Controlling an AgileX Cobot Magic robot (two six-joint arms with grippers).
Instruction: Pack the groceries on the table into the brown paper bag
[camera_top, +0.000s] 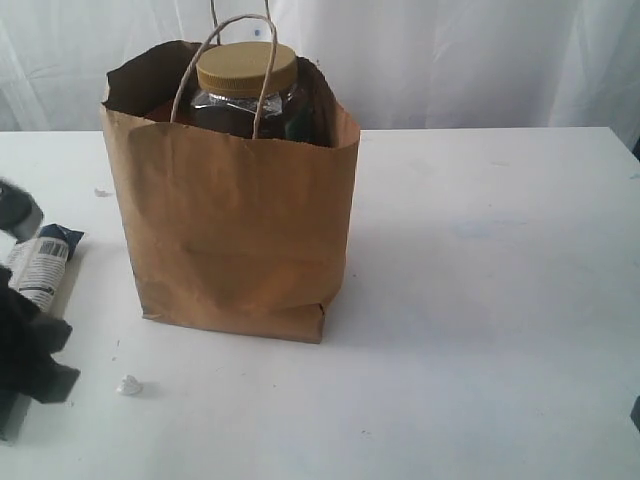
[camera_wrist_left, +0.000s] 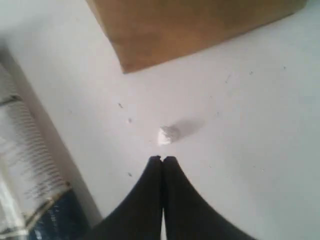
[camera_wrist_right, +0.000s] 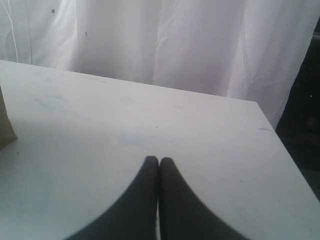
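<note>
Dark and blurred at the lower left edge of the exterior view, the left arm (camera_top: 30, 350) hangs low over the table (camera_top: 480, 300). One of the white lumps (camera_top: 128, 385) lies just to its right, near the bottom of the frame. A long blue-white package (camera_top: 42, 262) lies at centre left. The brown paper bag (camera_top: 235, 230) stands upright at the centre, and the gold-lidded clear nut jar (camera_top: 247, 90) rises from its mouth.

From the left wrist view, the left gripper (camera_wrist_left: 162, 160) is clenched with its fingertips pressed together and nothing between them. The white lump (camera_wrist_left: 169, 135) sits just beyond the tips, apart from them. The package (camera_wrist_left: 25, 165) lies off to one side and a corner of the bag (camera_wrist_left: 190, 30) lies further ahead.

The step in hand looks like picking up that lump. To do it well, the jaws should part first, then move forward until they straddle the lump. They should drop to touch the tabletop and close gently, since so small a piece may skid away.

From the right wrist view, the right gripper (camera_wrist_right: 159, 161) is also clenched on nothing over bare table, well clear of the work.
</note>
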